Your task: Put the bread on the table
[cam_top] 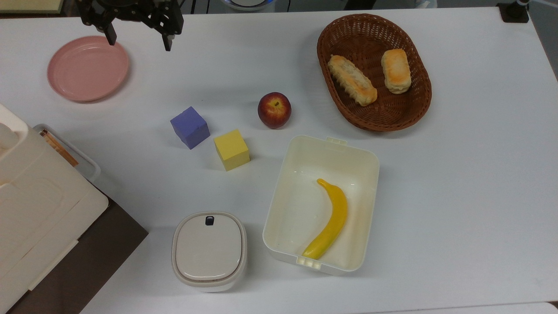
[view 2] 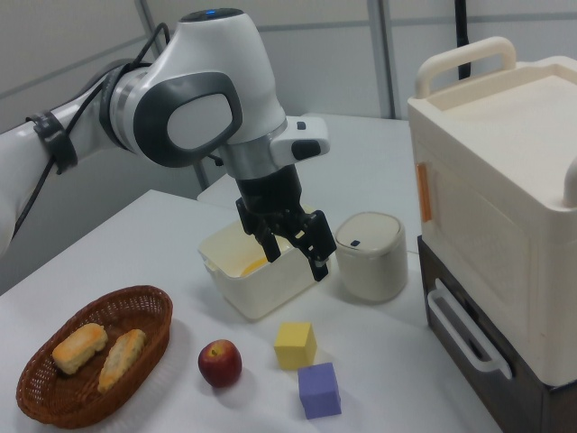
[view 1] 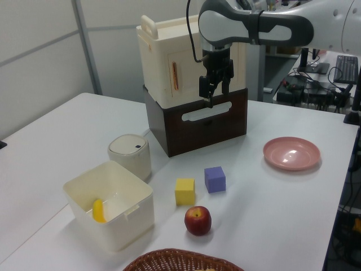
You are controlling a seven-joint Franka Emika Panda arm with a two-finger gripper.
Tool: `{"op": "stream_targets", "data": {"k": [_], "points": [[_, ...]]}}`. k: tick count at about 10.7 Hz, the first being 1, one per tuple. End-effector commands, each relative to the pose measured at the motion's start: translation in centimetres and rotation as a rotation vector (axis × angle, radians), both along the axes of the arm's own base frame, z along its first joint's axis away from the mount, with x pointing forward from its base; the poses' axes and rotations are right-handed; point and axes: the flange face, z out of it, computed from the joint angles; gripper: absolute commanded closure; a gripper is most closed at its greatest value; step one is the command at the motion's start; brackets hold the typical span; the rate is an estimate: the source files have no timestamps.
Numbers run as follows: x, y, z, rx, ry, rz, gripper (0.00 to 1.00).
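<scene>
The bread (cam_top: 396,70), a short plump roll with a toasted golden top, lies in the brown wicker basket (cam_top: 417,114) at the top view's upper right, beside a longer ridged loaf (cam_top: 352,85). In the right view the bread (view 2: 79,348) sits at the left end of the basket (view 2: 54,413). My gripper (cam_top: 138,40) hangs open and empty above the white table (cam_top: 457,174) at the top view's upper left, far from the basket. The right view shows the gripper (view 2: 296,257) with its fingers spread, well above the tabletop.
A pink plate (cam_top: 87,67) lies just left of the gripper in the top view. A red apple (cam_top: 274,109), a purple cube (cam_top: 190,127) and a yellow cube (cam_top: 231,149) sit mid-table. A cream bin (cam_top: 305,150) holds a banana (cam_top: 330,220). Nearby are a lidded white pot (cam_top: 209,249) and a cream-and-brown cabinet (view 1: 192,79).
</scene>
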Motion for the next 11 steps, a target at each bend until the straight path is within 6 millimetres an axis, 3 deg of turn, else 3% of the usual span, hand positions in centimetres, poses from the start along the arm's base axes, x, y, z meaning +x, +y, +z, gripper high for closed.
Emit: {"op": "stream_targets", "data": {"k": [1,11], "points": [[-0.38,1.01,-0.05,0.032,0.014,0.110,0.00],[-0.29,1.25,-0.27,0.036,0.021,0.138,0.00]]}}
